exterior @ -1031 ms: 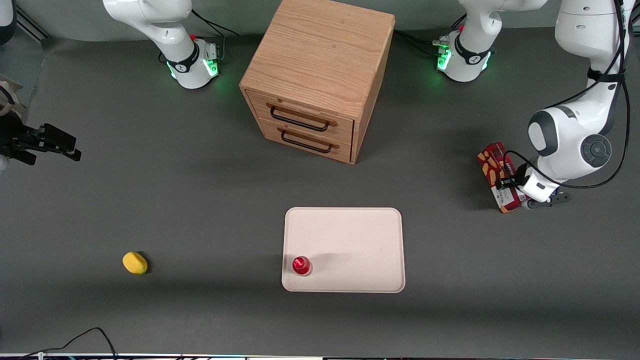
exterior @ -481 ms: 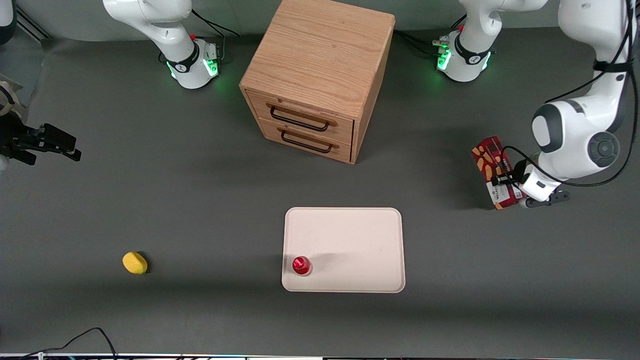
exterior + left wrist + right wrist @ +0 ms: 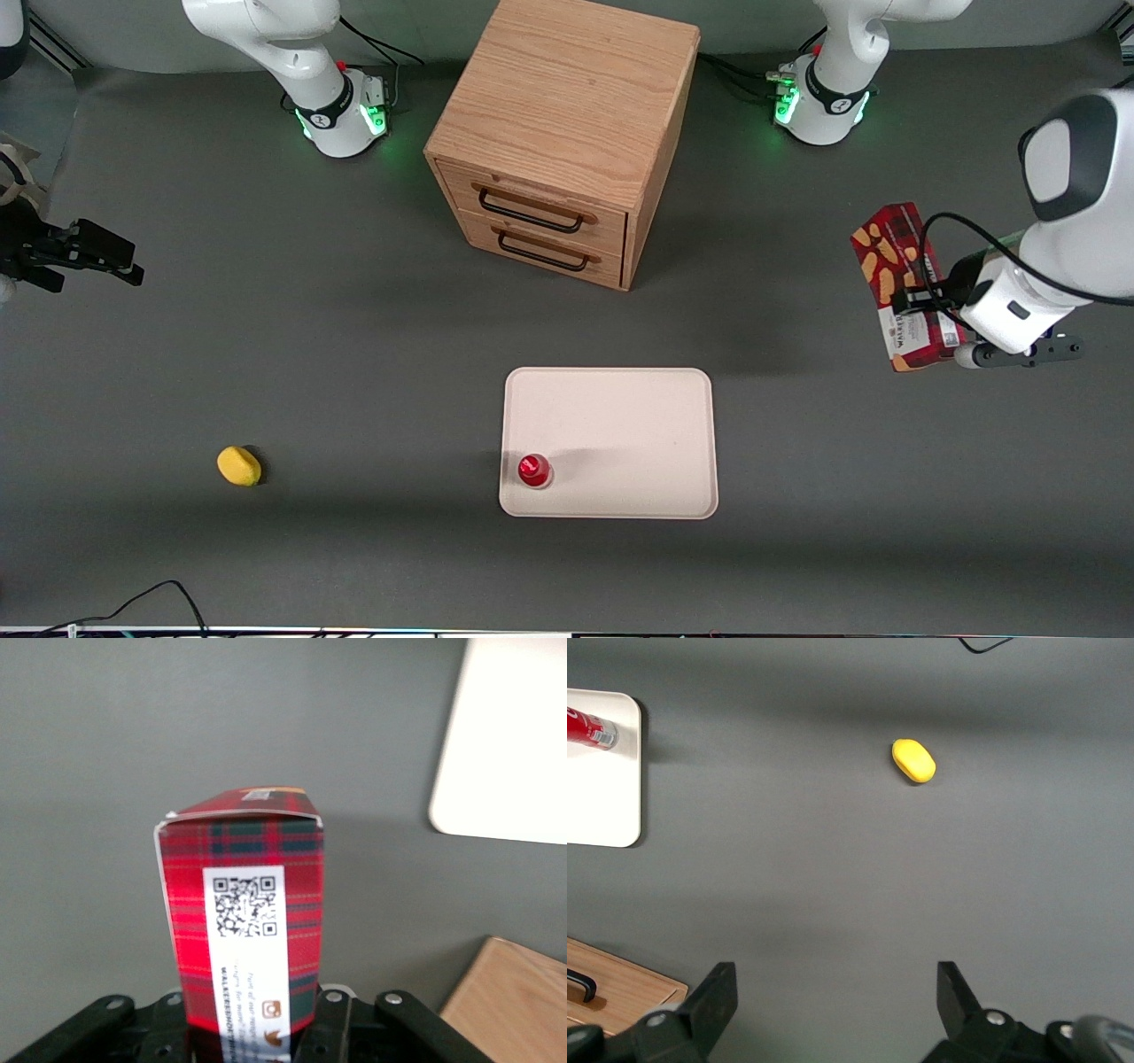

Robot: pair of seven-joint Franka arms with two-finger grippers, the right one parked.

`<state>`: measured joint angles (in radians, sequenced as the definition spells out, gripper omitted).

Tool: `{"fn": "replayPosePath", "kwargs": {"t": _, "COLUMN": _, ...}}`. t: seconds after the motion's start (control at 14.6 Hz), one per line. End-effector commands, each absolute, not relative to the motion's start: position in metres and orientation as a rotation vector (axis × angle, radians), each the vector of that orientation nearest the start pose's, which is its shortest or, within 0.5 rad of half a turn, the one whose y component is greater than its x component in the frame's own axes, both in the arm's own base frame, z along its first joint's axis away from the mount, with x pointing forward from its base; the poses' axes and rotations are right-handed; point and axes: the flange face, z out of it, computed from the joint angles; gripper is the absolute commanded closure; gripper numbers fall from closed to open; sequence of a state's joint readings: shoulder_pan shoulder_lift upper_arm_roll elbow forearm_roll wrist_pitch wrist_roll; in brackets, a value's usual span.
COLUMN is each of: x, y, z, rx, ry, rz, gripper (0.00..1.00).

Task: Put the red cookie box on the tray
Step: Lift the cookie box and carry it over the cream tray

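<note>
Front view, small items: a rounded yellow object (image 3: pixel 238 466) is lying toward the parked arm's end; a red-capped bottle (image 3: pixel 535 470) is standing on the tray.
Tray (image 3: pixel 638 416): flat, cream-white, rounded corners, sitting nearer the camera than the wooden drawer cabinet (image 3: pixel 562 133).
Red cookie box (image 3: pixel 902 285): tartan carton, being held above the table, toward the working arm's end.
Gripper (image 3: pixel 932 301): fingers (image 3: pixel 330 1028) are clamping the box's label end.

- Your front view looks steeply down on the whole table (image 3: pixel 266 354).
- Left wrist camera sits close over the gripper (image 3: pixel 252 1028).
- Both share the tray (image 3: pixel 620 416).
</note>
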<state>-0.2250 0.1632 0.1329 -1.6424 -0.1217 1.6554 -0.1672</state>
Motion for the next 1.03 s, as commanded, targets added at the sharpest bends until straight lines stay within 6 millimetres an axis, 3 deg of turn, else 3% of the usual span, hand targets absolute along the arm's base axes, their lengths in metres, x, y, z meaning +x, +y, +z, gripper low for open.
{"fn": "replayPosePath", "kwargs": {"t": 0.0, "x": 0.613, "y": -0.132, "z": 0.526, "rx": -3.18, "ry": -0.184, "rz": 0.248, "gripper": 1.0}}
{"fn": "replayPosePath", "kwargs": {"t": 0.27, "x": 0.646, "y": -0.219, "z": 0.508, "rx": -3.206, "ry": -0.333, "rz": 0.24, "gripper": 1.0}}
{"fn": "replayPosePath", "kwargs": {"t": 0.41, "x": 0.663, "y": -0.263, "z": 0.485, "rx": -3.207, "ry": -0.512, "rz": 0.247, "gripper": 1.0}}
{"fn": "replayPosePath", "kwargs": {"t": 0.55, "x": 0.675, "y": -0.295, "z": 0.463, "rx": -3.216, "ry": -0.601, "rz": 0.204, "gripper": 1.0}}
{"fn": "replayPosePath", "kwargs": {"t": 0.82, "x": 0.69, "y": -0.33, "z": 0.406, "rx": -3.211, "ry": -0.672, "rz": 0.048, "gripper": 1.0}}
{"fn": "replayPosePath", "kwargs": {"t": 0.96, "x": 0.699, "y": -0.339, "z": 0.358, "rx": -3.17, "ry": -0.616, "rz": -0.036, "gripper": 1.0}}
